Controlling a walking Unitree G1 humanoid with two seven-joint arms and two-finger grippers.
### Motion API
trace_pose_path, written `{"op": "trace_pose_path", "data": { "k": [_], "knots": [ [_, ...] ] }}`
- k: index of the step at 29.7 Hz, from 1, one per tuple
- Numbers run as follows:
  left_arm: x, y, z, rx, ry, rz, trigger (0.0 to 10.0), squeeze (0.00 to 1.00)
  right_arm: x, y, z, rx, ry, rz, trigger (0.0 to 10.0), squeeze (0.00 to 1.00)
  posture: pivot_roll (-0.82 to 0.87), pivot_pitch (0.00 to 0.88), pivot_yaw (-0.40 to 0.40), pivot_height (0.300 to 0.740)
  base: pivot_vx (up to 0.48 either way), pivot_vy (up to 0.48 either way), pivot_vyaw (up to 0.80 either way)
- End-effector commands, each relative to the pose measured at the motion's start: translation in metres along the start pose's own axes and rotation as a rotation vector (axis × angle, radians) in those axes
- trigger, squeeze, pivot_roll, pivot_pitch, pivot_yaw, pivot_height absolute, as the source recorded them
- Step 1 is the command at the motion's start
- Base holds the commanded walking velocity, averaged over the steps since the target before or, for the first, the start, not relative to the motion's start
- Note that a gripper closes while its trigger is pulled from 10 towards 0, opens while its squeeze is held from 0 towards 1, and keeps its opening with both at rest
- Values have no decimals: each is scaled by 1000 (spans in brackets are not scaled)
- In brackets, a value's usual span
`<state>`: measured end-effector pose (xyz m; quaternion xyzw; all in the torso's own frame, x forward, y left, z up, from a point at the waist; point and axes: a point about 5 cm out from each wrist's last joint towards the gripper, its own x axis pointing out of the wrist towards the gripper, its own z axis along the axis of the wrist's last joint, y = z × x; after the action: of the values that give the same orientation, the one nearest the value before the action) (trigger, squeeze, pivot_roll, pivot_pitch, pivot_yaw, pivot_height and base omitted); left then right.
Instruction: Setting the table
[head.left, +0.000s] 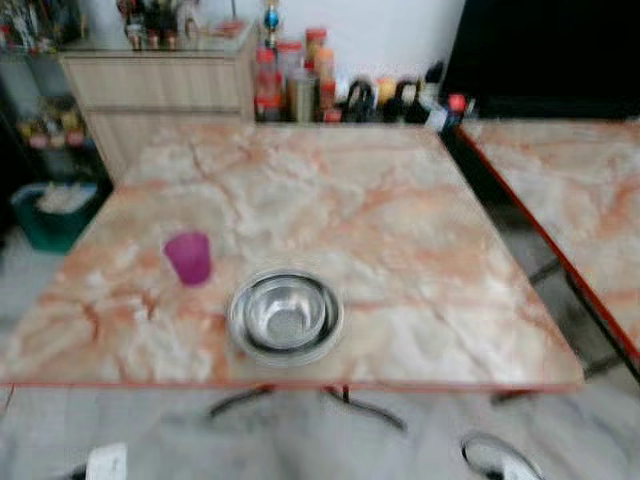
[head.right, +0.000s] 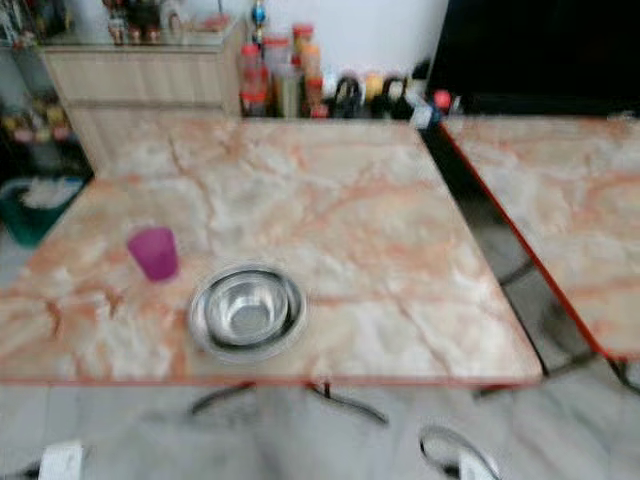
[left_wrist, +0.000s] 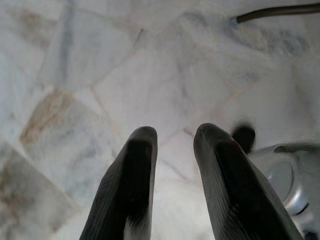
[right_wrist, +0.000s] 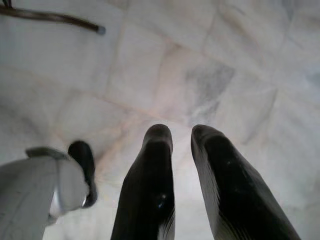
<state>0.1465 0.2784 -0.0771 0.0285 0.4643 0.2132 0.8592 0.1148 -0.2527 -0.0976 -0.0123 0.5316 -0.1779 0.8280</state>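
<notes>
Both grippers hang low over the pale marble floor (left_wrist: 100, 90), each holding nothing: the left gripper (left_wrist: 172, 137) shows its two black fingers a little apart with only floor between them, and the right gripper (right_wrist: 181, 135) looks the same, jaws slightly parted and empty. Neither is near the table (head.left: 400, 250) yet, so the step in hand seems to be the approach. On the table, the steel bowl (head.left: 286, 315) sits near the near edge, roughly at its middle, and the pink cup (head.left: 188, 258) stands upright just beside it toward the near left corner, apart from the bowl. To do this well, I would square up to the near edge, stop before reaching, and raise one arm at a time. The cup is light and probably tips easily, so a level pinch on its sides looks safest.
</notes>
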Motion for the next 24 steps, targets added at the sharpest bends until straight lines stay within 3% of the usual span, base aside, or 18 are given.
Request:
{"op": "trace_pose_path", "data": {
  "k": [1,9,16,24],
  "knots": [
    [1,4,3,9,3,3,10000,0,1,6,11,27,-34,17,10000,0,35,0,-17,732,0,-371,0],
    [1,1,3,9,6,-2,10000,0,1,7,12,59,-52,23,10000,0,29,0,-13,732,0,-369,0],
    [1,1,3,17,6,-10,10000,0,1,7,12,17,-36,19,10000,0,28,0,-12,732,172,-366,119],
    [1,-1,2,23,10,-18,10000,0,1,8,12,40,-34,29,10000,0,31,0,-13,732,60,-367,0]
  ]
}}
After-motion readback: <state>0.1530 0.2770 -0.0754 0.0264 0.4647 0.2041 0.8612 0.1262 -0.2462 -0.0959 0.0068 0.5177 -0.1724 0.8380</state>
